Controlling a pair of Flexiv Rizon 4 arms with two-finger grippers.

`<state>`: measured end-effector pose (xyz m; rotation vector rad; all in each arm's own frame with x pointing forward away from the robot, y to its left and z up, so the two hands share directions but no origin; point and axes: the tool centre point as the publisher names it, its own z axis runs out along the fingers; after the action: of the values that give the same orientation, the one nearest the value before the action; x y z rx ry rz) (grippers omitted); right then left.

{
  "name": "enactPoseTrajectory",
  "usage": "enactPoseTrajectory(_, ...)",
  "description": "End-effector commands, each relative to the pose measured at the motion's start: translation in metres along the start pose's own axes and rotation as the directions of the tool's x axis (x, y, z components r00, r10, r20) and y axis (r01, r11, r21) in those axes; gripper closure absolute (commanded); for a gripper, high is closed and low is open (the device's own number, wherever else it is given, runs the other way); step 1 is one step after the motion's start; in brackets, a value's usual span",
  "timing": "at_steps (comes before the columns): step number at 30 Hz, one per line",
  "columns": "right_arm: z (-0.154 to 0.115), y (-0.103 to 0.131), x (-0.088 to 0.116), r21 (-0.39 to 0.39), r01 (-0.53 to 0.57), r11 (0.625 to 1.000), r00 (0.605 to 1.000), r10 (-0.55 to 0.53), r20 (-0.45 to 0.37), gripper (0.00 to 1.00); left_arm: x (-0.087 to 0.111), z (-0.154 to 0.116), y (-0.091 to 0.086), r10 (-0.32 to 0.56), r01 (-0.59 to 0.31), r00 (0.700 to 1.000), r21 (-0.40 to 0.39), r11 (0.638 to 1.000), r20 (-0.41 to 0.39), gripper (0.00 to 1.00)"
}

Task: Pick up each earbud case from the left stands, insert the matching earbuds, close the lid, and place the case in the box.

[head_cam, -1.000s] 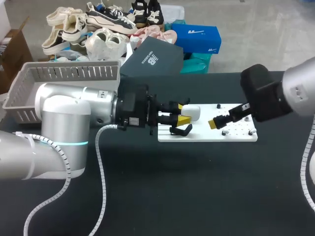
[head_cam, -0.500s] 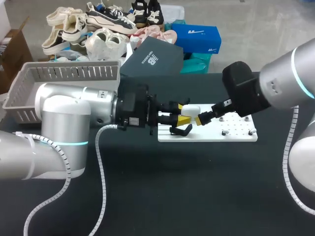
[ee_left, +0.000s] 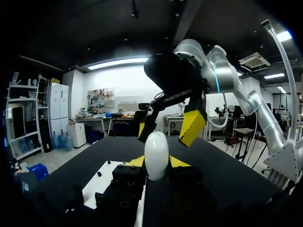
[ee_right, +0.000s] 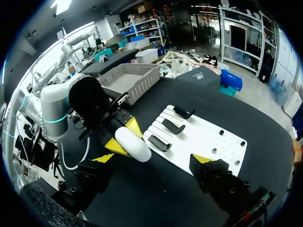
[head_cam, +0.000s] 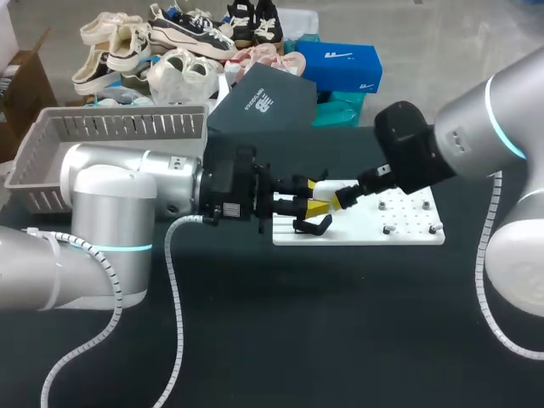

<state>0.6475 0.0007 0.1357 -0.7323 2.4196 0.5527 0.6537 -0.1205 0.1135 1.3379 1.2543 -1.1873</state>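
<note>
A white, closed earbud case [ee_left: 156,153] stands between the yellow fingertips of my left gripper [ee_left: 157,162], which is shut on it above the white stand board [head_cam: 408,225]. In the head view the case [head_cam: 326,189] shows only partly, behind the left gripper [head_cam: 312,205]. My right gripper [head_cam: 344,199] has come in from the right and is open. Its yellow tips [ee_left: 191,126] stand to either side of the case's far end without touching it. In the right wrist view the case [ee_right: 133,144] lies ahead of, and between, the wide-open right gripper [ee_right: 153,159].
Three black stands [ee_right: 172,126] sit on the near end of the white board [ee_right: 208,139], with small pegs at its far end. A grey basket [head_cam: 110,127] stands at the table's back left. The table is a black cloth.
My right arm has swung left across the white board, bringing its open gripper up to the case. My left gripper and the case have stayed where they were.
</note>
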Motion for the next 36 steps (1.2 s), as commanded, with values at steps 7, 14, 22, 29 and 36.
enactPoseTrajectory(7, 0.0069, -0.0029, -0.0024, 0.014, -0.007, 1.000, 1.000, 0.007, -0.009, 0.00, 0.0003, 0.0002, -0.0003, 0.001, -0.001, 1.000, -0.003, 1.000, 0.000, 1.00)
enactPoseTrajectory(14, 0.0064, -0.0049, -0.0040, 0.023, -0.011, 1.000, 1.000, 0.011, -0.007, 0.00, 0.0003, 0.0002, -0.0003, 0.001, -0.001, 1.000, -0.003, 1.000, 0.000, 1.00)
enactPoseTrajectory(22, 0.0061, -0.0055, -0.0047, 0.029, -0.015, 0.999, 1.000, 0.015, -0.004, 0.00, 0.0003, 0.0002, -0.0003, 0.001, -0.001, 1.000, -0.003, 1.000, 0.000, 1.00)
enactPoseTrajectory(29, 0.0064, -0.0070, -0.0058, 0.036, -0.020, 0.999, 1.000, 0.020, -0.002, 0.00, 0.0003, 0.0002, -0.0003, 0.001, -0.001, 1.000, -0.003, 1.000, 0.000, 1.00)
enactPoseTrajectory(36, 0.0036, -0.0078, -0.0115, 0.045, -0.015, 0.999, 1.000, 0.015, 0.008, 0.00, 0.0003, 0.0002, -0.0003, 0.001, -0.001, 1.000, -0.003, 1.000, 0.000, 1.00)
